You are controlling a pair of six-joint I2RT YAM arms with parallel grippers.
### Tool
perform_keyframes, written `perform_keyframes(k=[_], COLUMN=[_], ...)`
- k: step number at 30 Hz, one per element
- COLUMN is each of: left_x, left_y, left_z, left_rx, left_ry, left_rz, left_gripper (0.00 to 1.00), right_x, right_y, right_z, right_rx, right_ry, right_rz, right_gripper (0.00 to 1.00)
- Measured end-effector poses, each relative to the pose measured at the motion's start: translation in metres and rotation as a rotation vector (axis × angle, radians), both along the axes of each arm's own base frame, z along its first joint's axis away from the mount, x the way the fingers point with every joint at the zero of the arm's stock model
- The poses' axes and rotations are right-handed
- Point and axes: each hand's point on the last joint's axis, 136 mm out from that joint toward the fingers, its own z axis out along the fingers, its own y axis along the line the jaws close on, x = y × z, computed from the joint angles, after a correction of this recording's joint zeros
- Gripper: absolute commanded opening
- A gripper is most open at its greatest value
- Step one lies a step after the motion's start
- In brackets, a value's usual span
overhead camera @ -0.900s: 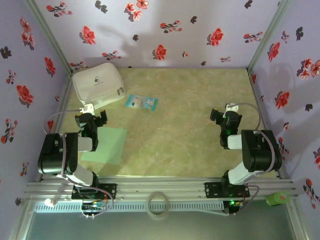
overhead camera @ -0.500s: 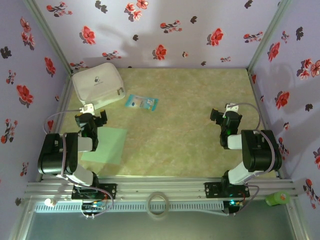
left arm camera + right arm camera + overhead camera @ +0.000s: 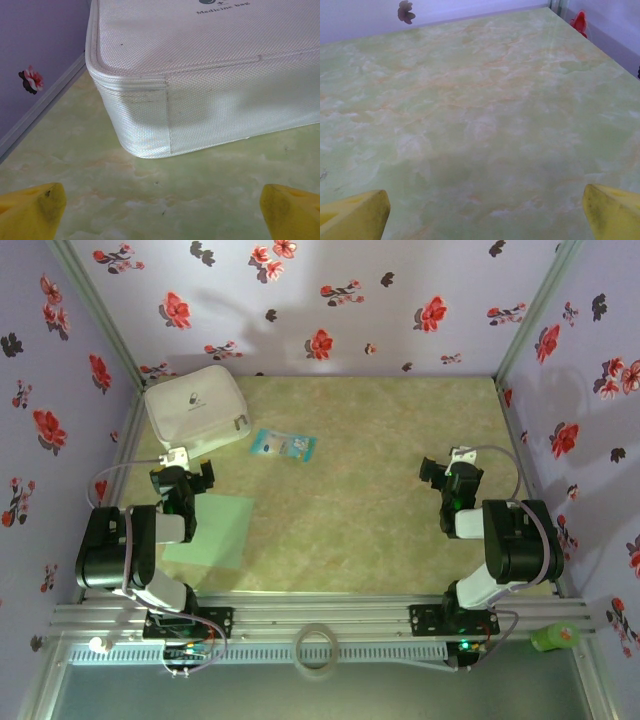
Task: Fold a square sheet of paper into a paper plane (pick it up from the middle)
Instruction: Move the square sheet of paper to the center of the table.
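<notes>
The top external view looks steeply down from above and behind, with the left arm base point(image 3: 185, 622) and right arm base point(image 3: 455, 620) at the bottom edge, and takes in the whole table point(image 3: 350, 540) up to the flowered back wall point(image 3: 350, 300). The left wrist view sits low and very close, facing a corner of the white pouch point(image 3: 210, 75), which lies upper left in the overhead frame. The right wrist view skims low across bare tabletop towards that wall.
</notes>
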Motion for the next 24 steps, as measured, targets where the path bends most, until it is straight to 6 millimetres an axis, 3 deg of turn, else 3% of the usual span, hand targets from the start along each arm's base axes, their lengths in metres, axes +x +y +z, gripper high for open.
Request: perform_keyframes(k=[18,21,24], left_x=[-0.001,-0.010,-0.015], left_y=[-0.007,-0.008,-0.008], left_z=[0.003,0.019,0.051], left_rx=[-0.014,-0.019,-0.042], left_ry=[-0.011,-0.029,-0.065], left_rz=[-0.041,-0.045,-0.035], left_gripper=[1.00,1.00,1.00], right_x=[-0.001,-0.004,-0.001], right_y=[0.008,0.009,0.009], right_z=[0.002,0.016,0.040], right_rx=[0.003,0.004,0.027], right_ry=[0.005,-0.005,0.013], right_rz=[0.049,0.053,0.045], right_gripper=[0.99,0.99,0.99])
